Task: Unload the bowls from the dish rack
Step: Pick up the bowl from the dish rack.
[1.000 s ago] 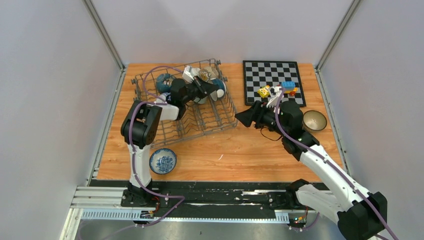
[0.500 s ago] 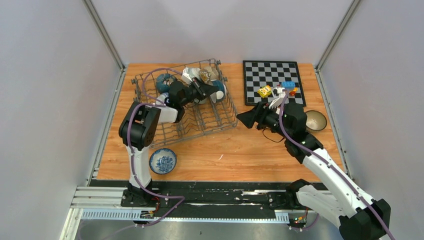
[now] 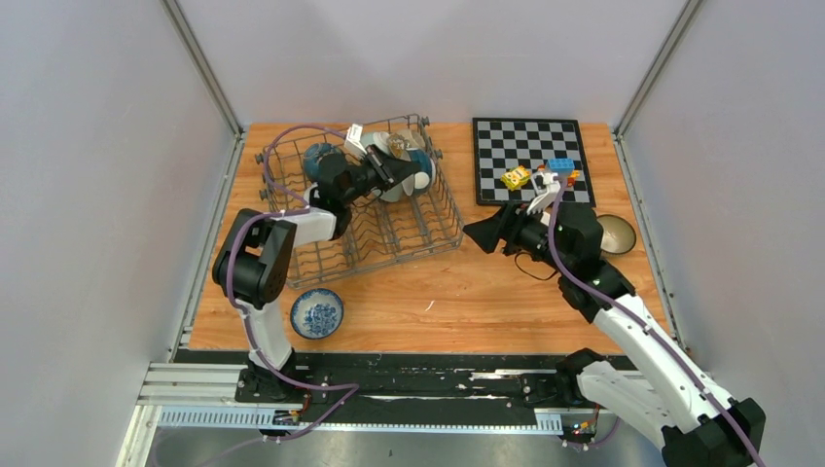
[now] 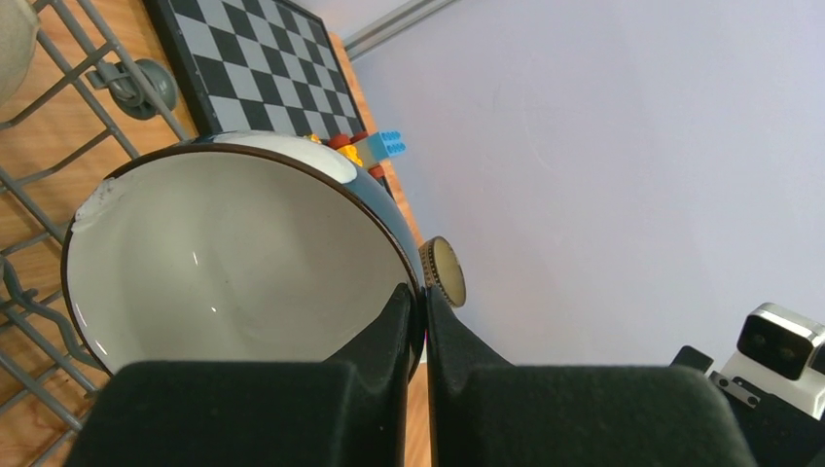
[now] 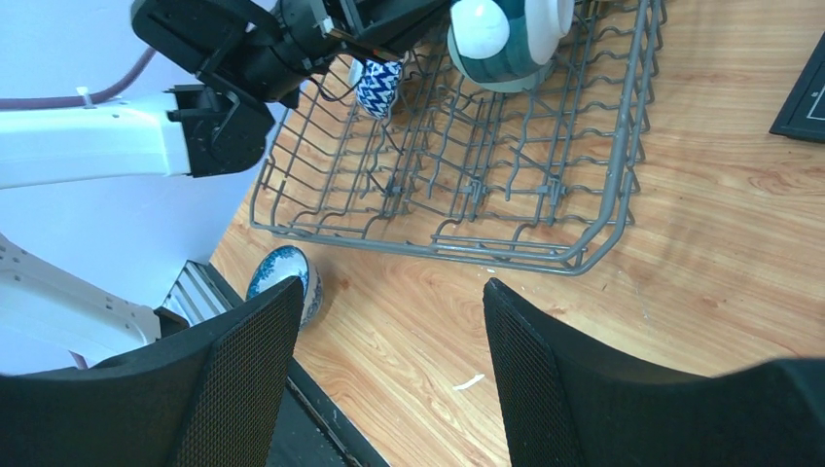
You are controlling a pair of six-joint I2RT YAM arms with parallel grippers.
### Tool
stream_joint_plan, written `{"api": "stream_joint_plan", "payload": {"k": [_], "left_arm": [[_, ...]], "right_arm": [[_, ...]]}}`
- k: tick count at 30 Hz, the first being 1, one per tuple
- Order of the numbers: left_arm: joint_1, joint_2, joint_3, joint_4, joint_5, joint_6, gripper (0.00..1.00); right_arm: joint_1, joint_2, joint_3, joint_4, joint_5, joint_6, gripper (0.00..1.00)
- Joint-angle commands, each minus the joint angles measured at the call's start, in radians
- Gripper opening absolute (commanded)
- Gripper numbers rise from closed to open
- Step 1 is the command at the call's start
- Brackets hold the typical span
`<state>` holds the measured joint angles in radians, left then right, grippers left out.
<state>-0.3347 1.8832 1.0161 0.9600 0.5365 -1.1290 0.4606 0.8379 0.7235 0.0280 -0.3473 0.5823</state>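
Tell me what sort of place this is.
Probably a robotics lab cell, not a kitchen: plain panels wall in a wooden table, and a dish rack sits near a chessboard with toy blocks.

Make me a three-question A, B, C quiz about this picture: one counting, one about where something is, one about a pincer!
1. How many bowls stand on the table outside the dish rack? A none; B two; C five.
2. Where are the toy blocks? A on the chessboard; B in the dish rack; C in a bowl.
3. What is the left pincer doing? A hanging open; B holding a block; C pinching a bowl's rim.
1 B: a blue-and-white bowl and a brown bowl. 2 A: they sit on its squares. 3 C: shut on the white-inside bowl.
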Motion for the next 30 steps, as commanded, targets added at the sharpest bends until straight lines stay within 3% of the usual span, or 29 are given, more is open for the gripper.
{"api": "stream_joint_plan", "payload": {"k": [1,4,7,12,15,19,24,30], "left_arm": [[0.007,-0.127,0.007,-0.001,0.016,0.052,0.00],[0.006,-0.211,0.010,-0.089,0.022,0.096,0.00],[-0.004,-0.320,0.017,-0.277,0.021,0.205,0.00],[-0.129,-0.553,0.082,-0.852,-0.093,0.674,0.00],[-0.234,-0.695,0.103,-1.082,-0.209,0.879,0.00],[-0.384,-0.858,0.083,-1.249,-0.389,1.050,0.00],[-0.612,-1.017,0.037,-1.342,-0.600,1.178,0.00],[-0.988,-1.024,0.036,-1.495,-0.891,1.372,0.00]], "right_arm": [[0.010,-0.025,0.066,-0.072,0.020,-0.048,0.72],[0.010,-0.040,0.122,-0.135,0.047,-0.088,0.72],[0.010,-0.060,0.184,-0.212,0.083,-0.125,0.72],[0.010,-0.081,0.329,-0.373,0.129,-0.210,0.76],[0.010,-0.095,0.399,-0.455,0.143,-0.239,0.78],[0.010,-0.111,0.464,-0.549,0.123,-0.254,0.78],[0.010,-0.112,0.533,-0.669,0.072,-0.268,0.77],[0.011,-0.042,0.618,-0.812,-0.031,-0.302,0.74]]}}
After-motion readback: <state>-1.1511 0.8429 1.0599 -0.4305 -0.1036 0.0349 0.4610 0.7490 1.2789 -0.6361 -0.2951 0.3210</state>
